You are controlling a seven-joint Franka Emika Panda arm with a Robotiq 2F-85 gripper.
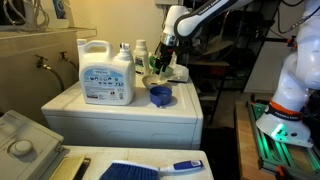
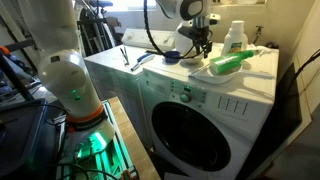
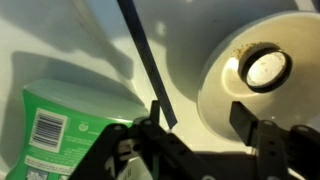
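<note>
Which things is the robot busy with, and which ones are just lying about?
Busy with:
gripper, open, over the two things below
green bottle
white round container

Lying about:
big detergent jug
blue cup
blue brush
washing machine, underneath it all

I note: washer top (image 1: 185,112) white, smooth, glossy, enamel-like. Detergent jug (image 1: 106,72) matt white plastic. Green bottle (image 3: 60,130) shiny plastic with 1 paper barcode label. Gripper (image 3: 198,115) matt black.

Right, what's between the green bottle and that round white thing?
In the wrist view, only a thin dark strip runs diagonally over the white top between green bottle and round white thing.
</note>
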